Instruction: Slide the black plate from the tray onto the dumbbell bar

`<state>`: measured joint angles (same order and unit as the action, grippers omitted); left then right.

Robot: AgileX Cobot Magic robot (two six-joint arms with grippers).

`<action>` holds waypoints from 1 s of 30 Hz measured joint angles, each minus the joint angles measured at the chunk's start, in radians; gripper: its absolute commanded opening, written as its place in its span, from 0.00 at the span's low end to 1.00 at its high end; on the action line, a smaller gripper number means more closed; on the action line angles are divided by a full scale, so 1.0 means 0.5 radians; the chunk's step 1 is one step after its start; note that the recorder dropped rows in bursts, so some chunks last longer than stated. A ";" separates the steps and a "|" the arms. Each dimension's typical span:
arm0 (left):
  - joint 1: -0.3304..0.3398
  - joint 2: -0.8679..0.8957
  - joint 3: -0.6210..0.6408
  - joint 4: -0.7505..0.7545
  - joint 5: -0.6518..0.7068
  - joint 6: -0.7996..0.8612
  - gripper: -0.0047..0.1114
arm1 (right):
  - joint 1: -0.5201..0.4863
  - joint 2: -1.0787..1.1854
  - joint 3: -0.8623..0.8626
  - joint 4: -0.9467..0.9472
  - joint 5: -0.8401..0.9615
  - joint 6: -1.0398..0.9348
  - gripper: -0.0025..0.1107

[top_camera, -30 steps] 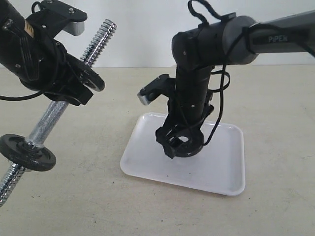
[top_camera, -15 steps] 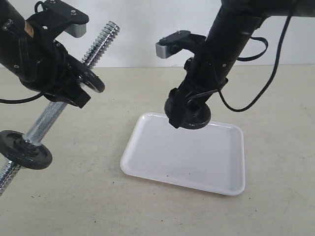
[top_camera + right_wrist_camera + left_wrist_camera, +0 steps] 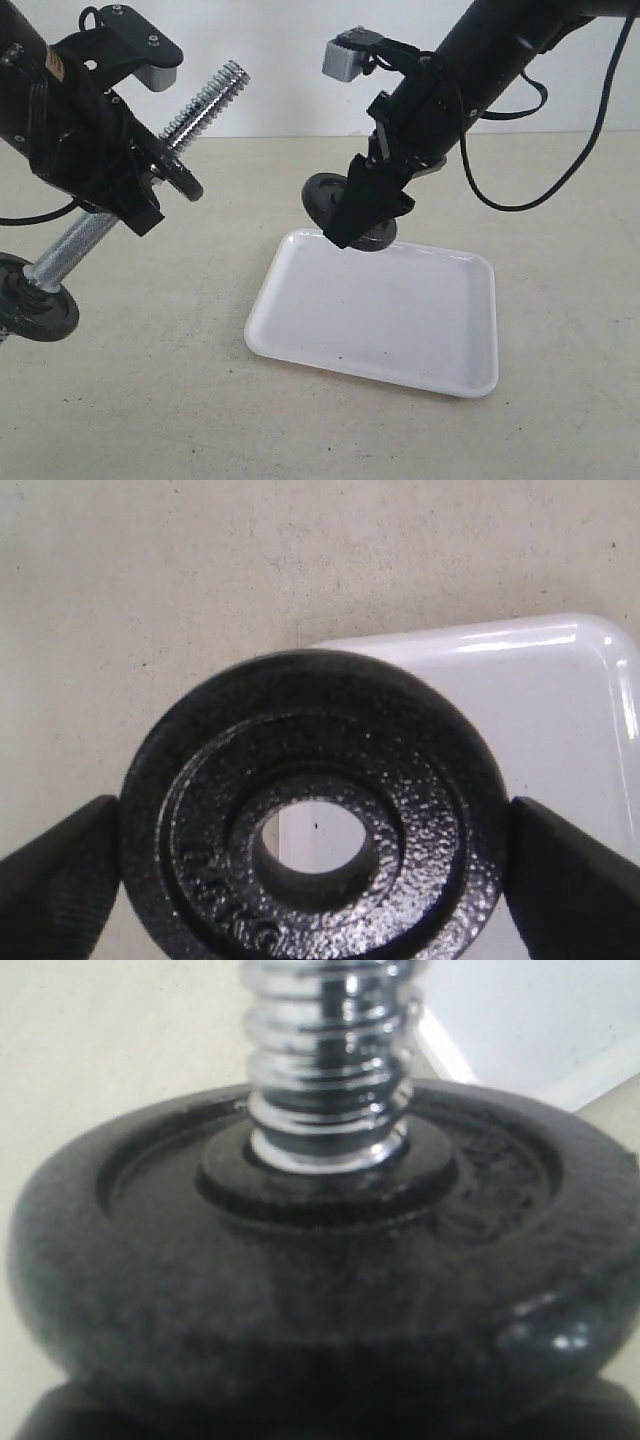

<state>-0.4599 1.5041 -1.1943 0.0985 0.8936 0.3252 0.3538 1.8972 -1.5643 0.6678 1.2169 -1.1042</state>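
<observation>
My right gripper (image 3: 362, 218) is shut on the black plate (image 3: 335, 203), holding it tilted in the air over the far left corner of the white tray (image 3: 400, 330). In the right wrist view the plate (image 3: 400, 820) sits clamped by its rim between both fingers (image 3: 60, 880), and the tray (image 3: 560, 710) shows through its hole. My left gripper (image 3: 140, 200) holds the chrome dumbbell bar (image 3: 70, 245) slanted, its threaded end (image 3: 208, 97) pointing up and right. One black disc (image 3: 178, 172) sits on the bar just above that gripper. The left wrist view is filled by this disc (image 3: 300, 1290) and the thread (image 3: 325, 1070).
A second black disc (image 3: 35, 310) sits on the bar's lower end at the left edge. The beige tabletop (image 3: 150, 400) stretches round the tray. A white wall (image 3: 280, 60) stands behind. A cable (image 3: 590, 140) hangs from the right arm.
The right gripper has lifted the black plate off the tray, up and to the left, and tilted it toward the bar. The left arm shifted the bar slightly left and closer to level.
</observation>
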 measured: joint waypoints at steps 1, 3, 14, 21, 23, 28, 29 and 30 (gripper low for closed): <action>0.000 0.000 0.000 0.005 0.011 0.015 0.08 | -0.004 -0.005 0.000 0.024 0.000 -0.037 0.02; 0.000 0.000 0.000 0.018 0.036 0.061 0.08 | -0.027 -0.012 0.000 0.065 0.000 -0.135 0.02; 0.000 -0.009 0.000 0.018 0.108 0.216 0.08 | -0.102 -0.096 0.003 0.300 0.004 -0.520 0.02; 0.000 -0.012 0.000 0.018 0.113 0.257 0.08 | -0.286 -0.189 0.003 0.522 0.004 -0.592 0.02; 0.000 -0.012 0.000 0.018 0.113 0.297 0.08 | -0.314 -0.206 0.003 0.584 0.000 -0.616 0.02; 0.000 -0.012 0.000 0.018 0.114 0.454 0.08 | -0.328 -0.210 0.003 0.814 -0.002 -0.694 0.02; 0.000 -0.012 0.000 0.018 0.114 0.469 0.08 | -0.328 -0.210 0.003 0.837 -0.002 -0.701 0.02; 0.000 -0.012 0.000 0.018 0.106 0.478 0.08 | -0.328 -0.210 0.003 0.888 -0.002 -0.713 0.02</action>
<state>-0.4599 1.4983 -1.1943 0.1077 0.9468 0.5641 0.1896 1.7924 -1.5625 1.1116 1.2160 -1.4610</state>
